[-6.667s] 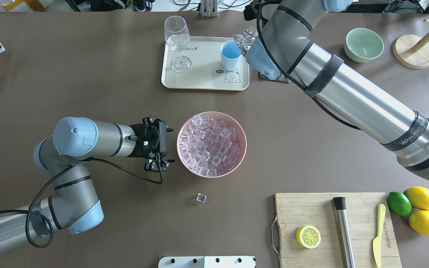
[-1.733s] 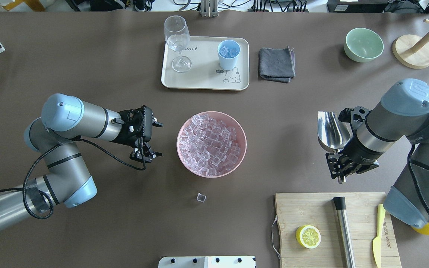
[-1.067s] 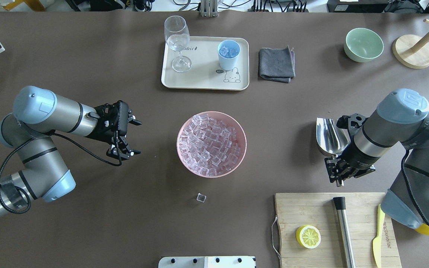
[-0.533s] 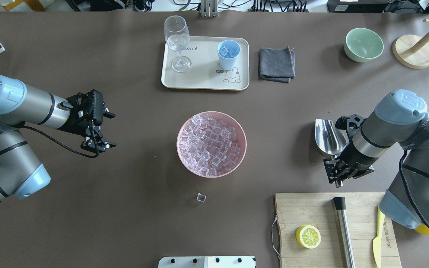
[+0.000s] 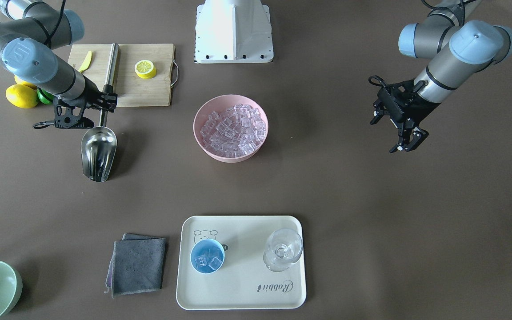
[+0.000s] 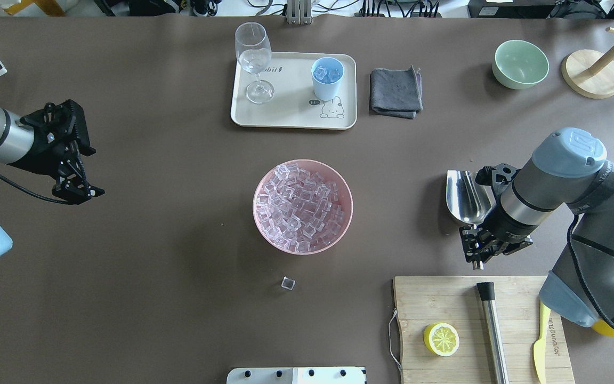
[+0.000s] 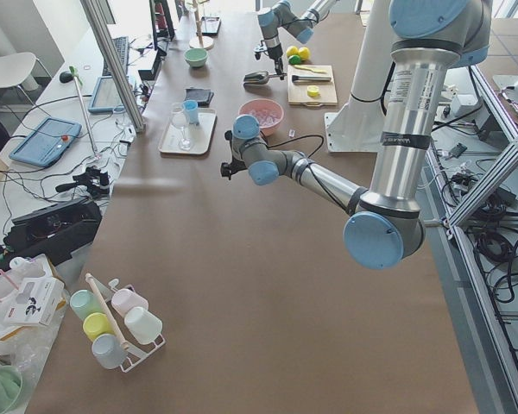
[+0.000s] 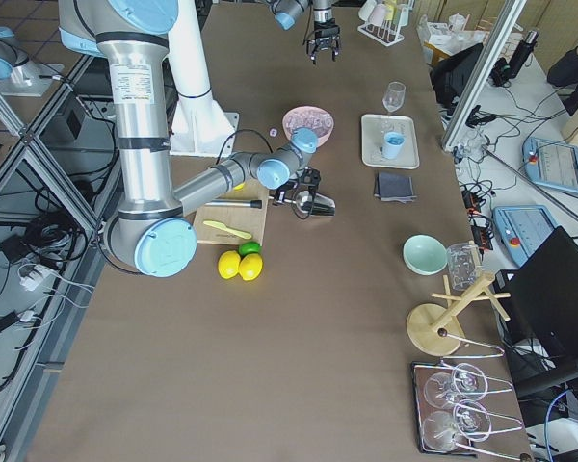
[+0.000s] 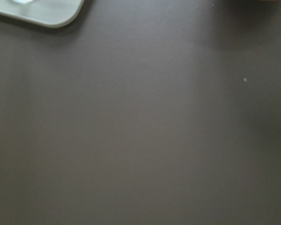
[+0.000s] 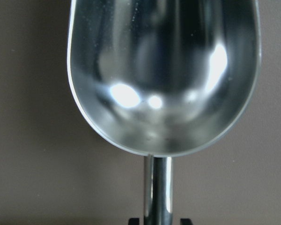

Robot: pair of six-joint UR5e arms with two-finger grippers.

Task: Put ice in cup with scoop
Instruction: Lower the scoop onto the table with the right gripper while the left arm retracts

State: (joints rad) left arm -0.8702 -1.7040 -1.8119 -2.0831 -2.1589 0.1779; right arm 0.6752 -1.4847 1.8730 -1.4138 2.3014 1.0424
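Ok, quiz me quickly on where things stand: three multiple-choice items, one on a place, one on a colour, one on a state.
1. In the overhead view, where is the cup on the tray, relative to the stemmed glass?
A. to its left
B. to its right
C. directly in front of it

2. What colour is the bowl holding the pile of ice?
A. pink
B. green
C. white

3. What state is the scoop in?
A. heaped with ice
B. lying loose, clear of both grippers
C. empty, its handle being let go

Answers:
1 B: the cup is on the glass's right in that view.
2 A: a pink rim rings the cubes.
3 C: the wrist view shows a bare shiny trough, and the right gripper is opening its jaws around the handle, letting it go.
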